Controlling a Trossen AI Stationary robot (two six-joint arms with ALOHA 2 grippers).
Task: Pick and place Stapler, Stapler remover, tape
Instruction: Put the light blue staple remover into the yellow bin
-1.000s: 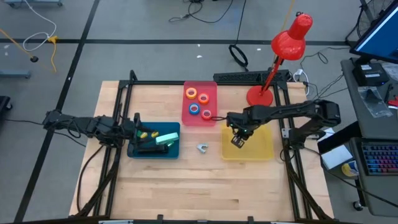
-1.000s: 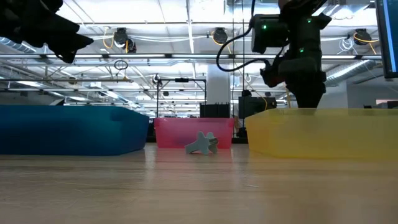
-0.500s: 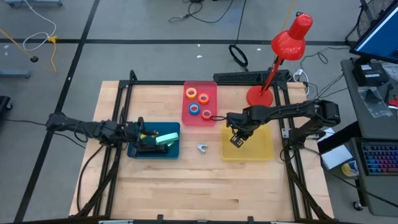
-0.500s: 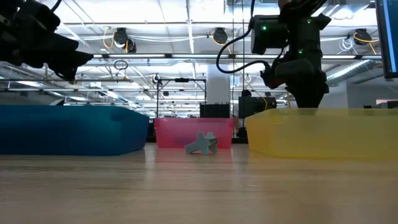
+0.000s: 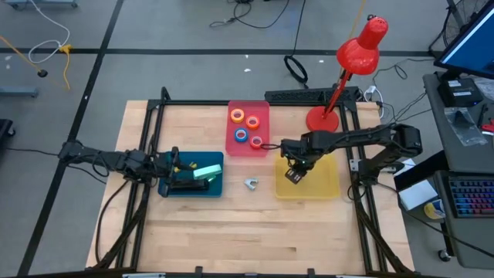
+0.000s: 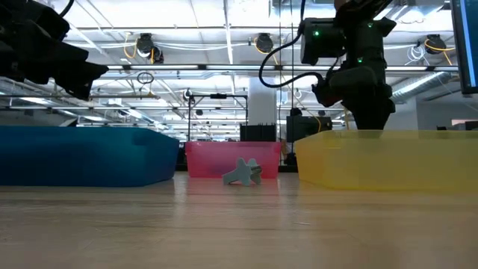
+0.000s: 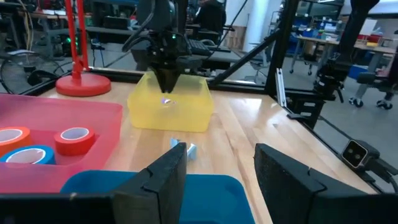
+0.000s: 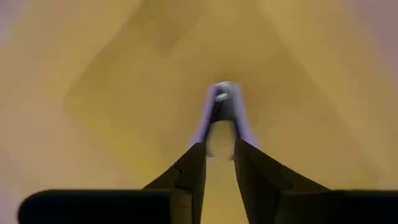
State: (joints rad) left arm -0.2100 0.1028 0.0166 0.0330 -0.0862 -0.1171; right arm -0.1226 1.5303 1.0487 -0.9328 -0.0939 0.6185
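My right gripper [image 5: 293,174] points down into the yellow tray [image 5: 324,185]. Its fingers stand slightly apart, with the near end of a small purple-and-silver stapler remover [image 8: 222,107] between their tips. A second, grey stapler remover [image 5: 252,183] lies on the bare table between the trays. A green stapler [image 5: 205,173] and a black one [image 5: 185,184] lie in the blue tray [image 5: 216,189]. The tape rolls [image 5: 245,127] sit in the pink tray [image 5: 262,147]. My left gripper [image 7: 217,180] is open and empty, level over the blue tray's left edge. My right gripper's fingers [image 8: 191,169] come from above, one on each side of the remover's near end [image 8: 219,140]. Whether they touch it, I cannot tell. The remover lies along the line of the fingers over the yellow tray's floor.
A red desk lamp [image 5: 340,77] stands on its base at the table's far right, behind the yellow tray. A dark frame rail [image 5: 154,123] runs around the table. Bare wood [image 5: 247,232] fills the near half of the table.
My left gripper has sunk a little toward the blue tray and stays open.
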